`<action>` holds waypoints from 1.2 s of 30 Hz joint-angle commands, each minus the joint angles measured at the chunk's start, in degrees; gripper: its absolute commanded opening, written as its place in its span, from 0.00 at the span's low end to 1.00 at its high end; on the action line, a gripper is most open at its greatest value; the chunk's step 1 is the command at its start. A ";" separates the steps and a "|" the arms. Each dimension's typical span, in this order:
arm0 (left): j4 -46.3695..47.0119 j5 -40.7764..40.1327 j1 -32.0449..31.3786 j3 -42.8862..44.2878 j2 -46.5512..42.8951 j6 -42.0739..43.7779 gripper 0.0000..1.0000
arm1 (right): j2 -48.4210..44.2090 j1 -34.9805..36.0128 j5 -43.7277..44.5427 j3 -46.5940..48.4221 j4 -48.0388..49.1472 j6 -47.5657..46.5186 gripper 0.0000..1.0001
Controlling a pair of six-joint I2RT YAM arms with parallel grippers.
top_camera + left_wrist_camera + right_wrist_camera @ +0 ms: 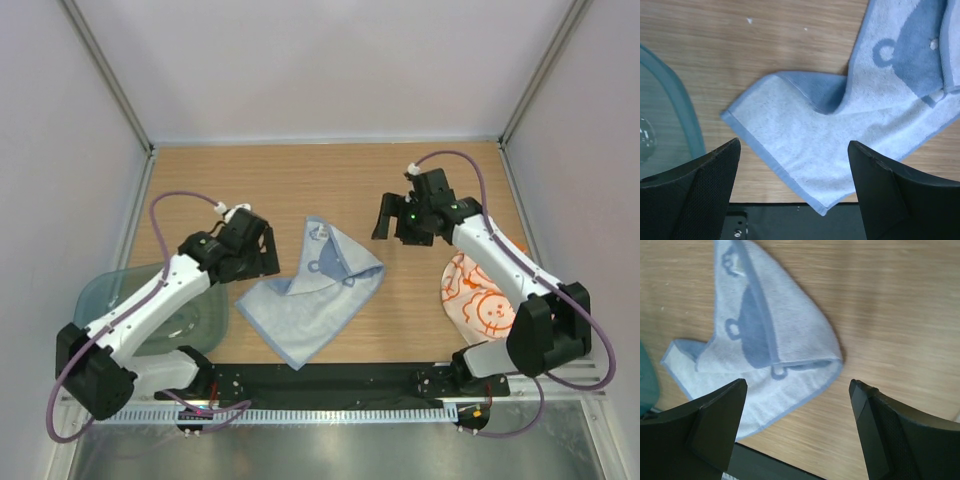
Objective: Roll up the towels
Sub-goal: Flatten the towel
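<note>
Your left pincer [265, 258] and right pincer [392, 220] gape empty. The blue towel [312, 295] lies diagonally, its folded peak pointing away from you. The orange towel [478, 300] shows only from overhead.

Towel [310, 300] in the middle; tray [100, 290] left of it; second towel [480, 300] right.

Bright, even light, faint soft shadows, right wrist view blurred.

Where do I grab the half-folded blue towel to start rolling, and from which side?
Probably the flat left corner of the blue towel, approached from the left by the open left end effector beside it. That corner lies spread in a single layer, while the far right part is folded over itself.
</note>
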 commanded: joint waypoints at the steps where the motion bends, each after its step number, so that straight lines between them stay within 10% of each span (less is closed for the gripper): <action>1: -0.24 -3.54 -5.84 1.46 2.67 -9.02 0.89 | 5.86 6.39 -1.42 7.18 3.61 -3.76 0.91; 19: 8.47 -4.24 -13.24 -13.48 -3.39 -17.90 0.82 | 49.55 17.40 15.62 50.26 -9.39 -11.59 0.74; 30: 6.88 -5.38 -13.24 -13.04 -3.74 -15.97 0.81 | 52.20 17.22 20.63 50.53 -10.27 -13.00 0.04; 36: 6.71 -5.38 -13.24 -13.22 -3.75 -15.79 0.80 | 45.27 7.68 13.98 43.95 -6.76 -10.72 0.01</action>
